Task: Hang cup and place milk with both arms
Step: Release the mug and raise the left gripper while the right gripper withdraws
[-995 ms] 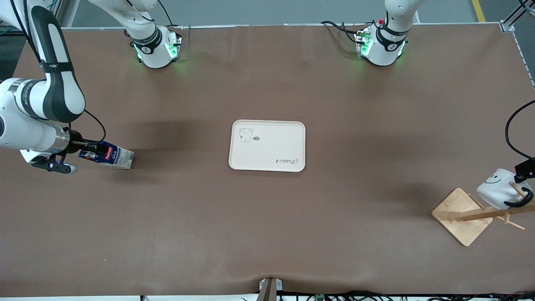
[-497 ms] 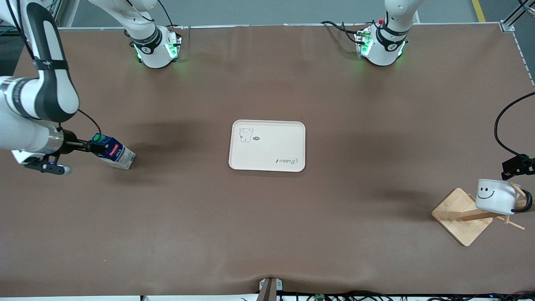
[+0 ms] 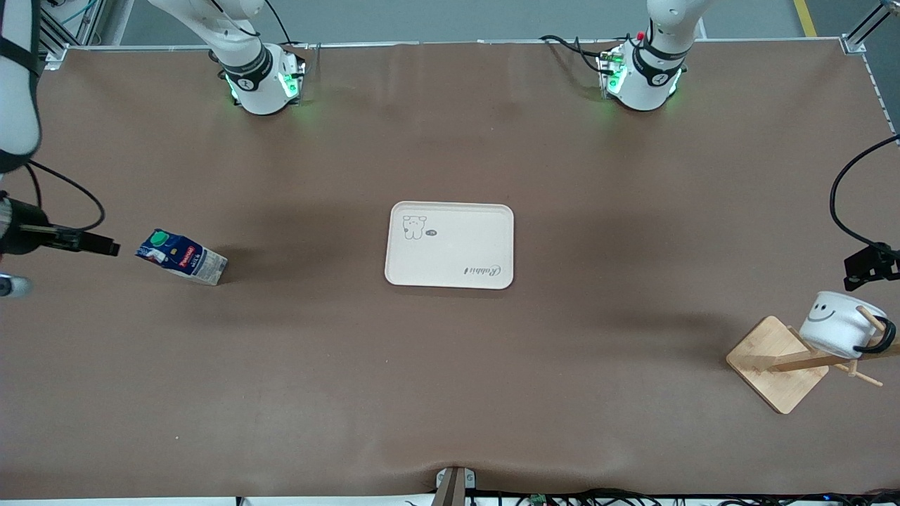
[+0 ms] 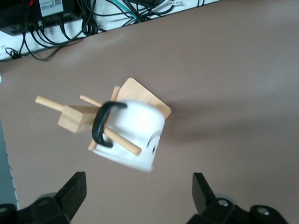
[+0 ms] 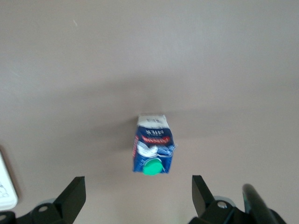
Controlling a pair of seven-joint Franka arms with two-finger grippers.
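Since the earlier frame the right gripper has let go of the milk and pulled back toward the frame's left edge; the left gripper has lifted off the cup, which swung on its peg.

Cup: white, black handle, black smiley on its side, tilted. Handle is hooked over a peg of the wooden rack at the lower right of the front view, toward the left arm's end of the table. In the left wrist view the cup hangs on the rack, clear of the left gripper, whose fingers are spread wide.

Milk: blue top, red label, white base, green cap, standing at mid-left of the front view, toward the right arm's end. Right wrist view shows the milk apart from the right gripper, fingers spread.

White tray sits mid-frame on the brown table, well apart from both.
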